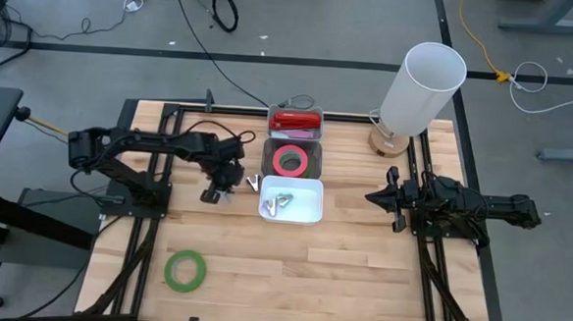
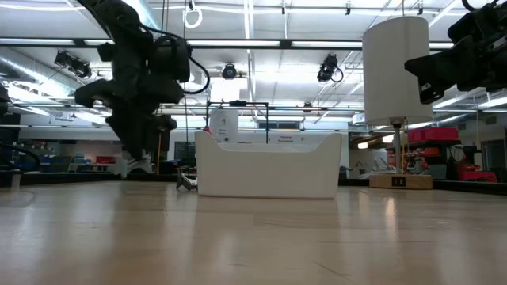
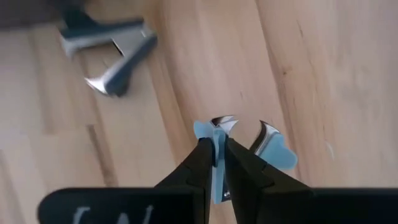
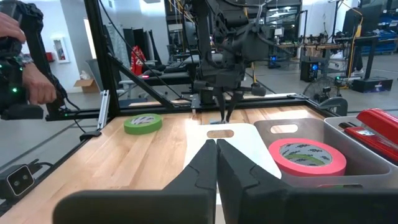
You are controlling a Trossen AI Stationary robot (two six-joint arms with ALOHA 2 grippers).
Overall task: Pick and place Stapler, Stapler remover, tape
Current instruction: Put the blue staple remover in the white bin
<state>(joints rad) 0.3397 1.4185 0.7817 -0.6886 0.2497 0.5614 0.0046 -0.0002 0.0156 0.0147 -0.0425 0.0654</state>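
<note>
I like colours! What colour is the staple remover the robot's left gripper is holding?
Light blue: the staple remover pinched in the left gripper shows best in the left wrist view.

Left hand (image 3: 214,152) clamped, right hand (image 4: 216,163) closed.

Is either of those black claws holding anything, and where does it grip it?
The left gripper pinches a light-blue staple remover by one blue handle wing; the right gripper holds nothing.

Shut right claw (image 4: 216,144) faces white bin.
</note>
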